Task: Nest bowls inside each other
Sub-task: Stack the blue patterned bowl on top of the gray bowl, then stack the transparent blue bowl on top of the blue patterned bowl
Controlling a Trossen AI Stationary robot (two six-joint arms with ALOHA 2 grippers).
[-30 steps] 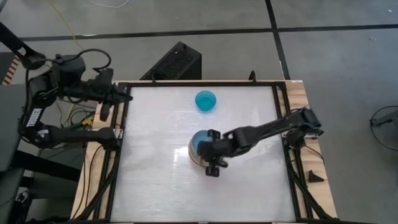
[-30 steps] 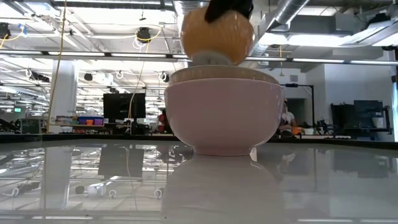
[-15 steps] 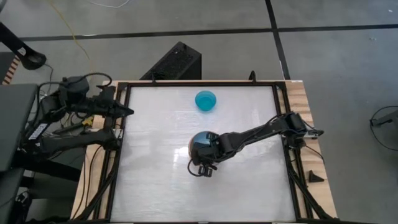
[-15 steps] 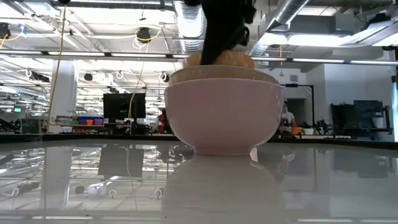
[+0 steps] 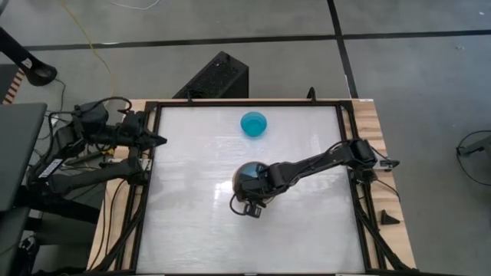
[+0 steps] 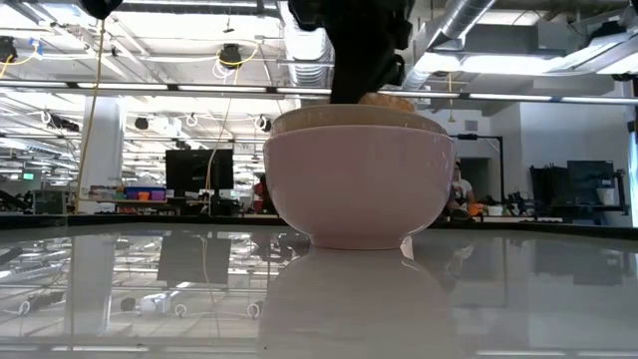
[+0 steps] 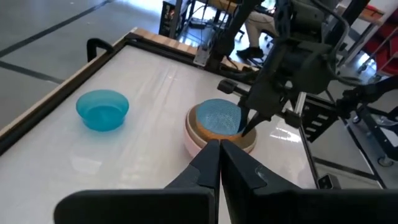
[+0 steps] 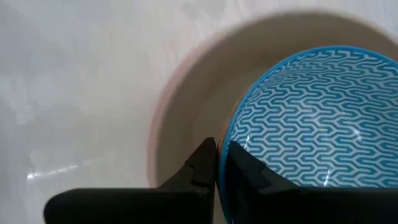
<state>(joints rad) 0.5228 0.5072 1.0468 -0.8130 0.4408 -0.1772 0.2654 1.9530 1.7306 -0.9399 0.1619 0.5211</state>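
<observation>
A stack of bowls stands mid-table. A pale pink bowl (image 6: 359, 184) is outermost, and a grey-beige bowl (image 8: 199, 99) sits in it. Inside that sits a bowl with a blue zigzag-patterned inside (image 8: 311, 124) and a tan outside. My right gripper (image 8: 219, 158) is shut on this bowl and comes down over the stack (image 5: 249, 180). A small teal bowl (image 5: 253, 123) rests alone on its base nearer the far edge. My left gripper (image 7: 217, 168) is shut, holds nothing, and hangs at the table's left edge (image 5: 157, 139). My right gripper pinches the patterned bowl's rim (image 8: 231, 134), one finger (image 8: 202, 163) outside the wall and the other inside. The fingers come steeply from above. The bowl sits low inside the grey-beige bowl, and only a bit of its tan wall (image 6: 384, 100) shows above that rim.
A black frame (image 5: 245, 102) runs around the white table top. A black box (image 5: 219, 77) stands on the floor beyond the far edge. White table shows to the left of and in front of the stack.
My right gripper has come down with the patterned bowl, from above the stack into the grey-beige bowl, and has rolled a little. It stays shut on the rim. My left arm has sunk and folded back at the table's left edge.
</observation>
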